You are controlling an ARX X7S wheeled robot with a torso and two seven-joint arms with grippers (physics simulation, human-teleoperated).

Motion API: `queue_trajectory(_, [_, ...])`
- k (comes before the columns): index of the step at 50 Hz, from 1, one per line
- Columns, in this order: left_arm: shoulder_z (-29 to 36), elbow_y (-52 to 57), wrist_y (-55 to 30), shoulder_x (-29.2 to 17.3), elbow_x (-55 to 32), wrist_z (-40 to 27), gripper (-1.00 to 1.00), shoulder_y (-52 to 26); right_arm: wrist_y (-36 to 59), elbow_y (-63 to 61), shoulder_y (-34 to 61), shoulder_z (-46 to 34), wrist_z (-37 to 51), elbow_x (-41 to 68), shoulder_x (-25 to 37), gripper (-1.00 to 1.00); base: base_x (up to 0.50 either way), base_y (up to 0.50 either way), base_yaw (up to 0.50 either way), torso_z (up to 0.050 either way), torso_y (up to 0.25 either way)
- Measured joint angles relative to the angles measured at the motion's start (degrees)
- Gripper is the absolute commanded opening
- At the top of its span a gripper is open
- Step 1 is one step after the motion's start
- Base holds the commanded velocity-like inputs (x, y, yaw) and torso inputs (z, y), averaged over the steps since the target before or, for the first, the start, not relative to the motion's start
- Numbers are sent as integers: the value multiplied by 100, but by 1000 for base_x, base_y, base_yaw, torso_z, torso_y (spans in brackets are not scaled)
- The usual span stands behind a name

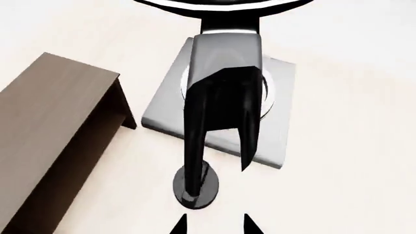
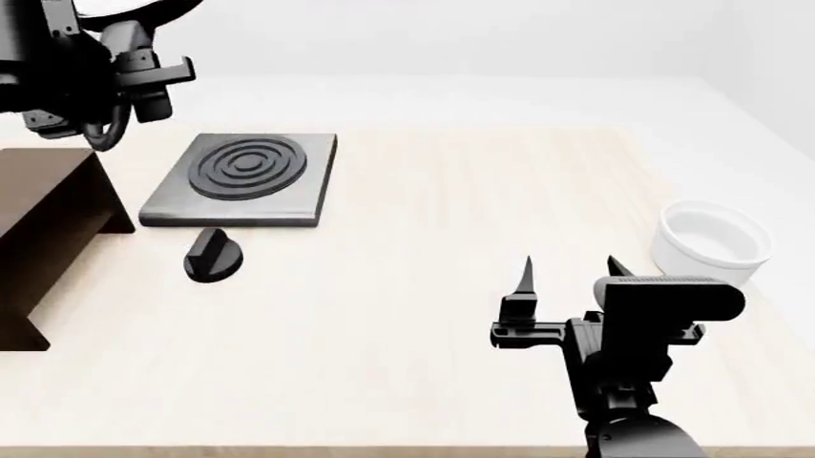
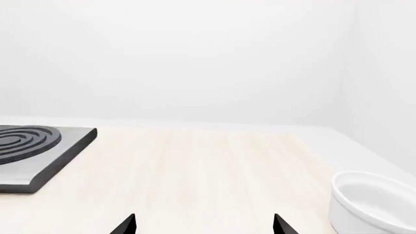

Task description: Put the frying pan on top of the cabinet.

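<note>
Currently left gripper (image 2: pixel 109 91) clamped on frying pan (image 1: pixel 224 97) handle, pan raised at upper left of frame, not yet over cabinet (image 2: pixel 45 229). Risk: long handle pivots in grip, pan tilts, clips cabinet edge. Right gripper (image 2: pixel 567 272) spread, idle near bowl (image 2: pixel 713 243).
</note>
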Motion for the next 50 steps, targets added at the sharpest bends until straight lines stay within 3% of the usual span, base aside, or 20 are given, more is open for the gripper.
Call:
queue_trajectory(8, [-898, -904, 441, -89, 1324, -241, -100, -17, -16, 32, 10, -21, 17, 13, 11, 100, 0, 0, 0, 0, 1])
queue_trajectory(19, [-3170, -1442, 690, -267, 3723, -569, -100, 158, -40, 78, 22, -66, 44, 21, 26, 100, 0, 0, 0, 0, 2])
queue_trajectory(31, [-5428, -1569, 679, -183, 6071, -370, -100, 282, -53, 99, 30, -96, 75, 40, 45, 100, 0, 0, 0, 1, 1])
queue_trajectory(41, [-6572, -1569, 633, -67, 7329, -123, -100, 292, -66, 113, 37, -107, 96, 64, 61, 100, 0, 0, 0, 0, 1])
queue_trajectory(50, [-7295, -1569, 613, -58, 7997, -420, -100, 354, -65, 122, 43, -122, 117, 86, 76, 100, 0, 0, 0, 1, 1])
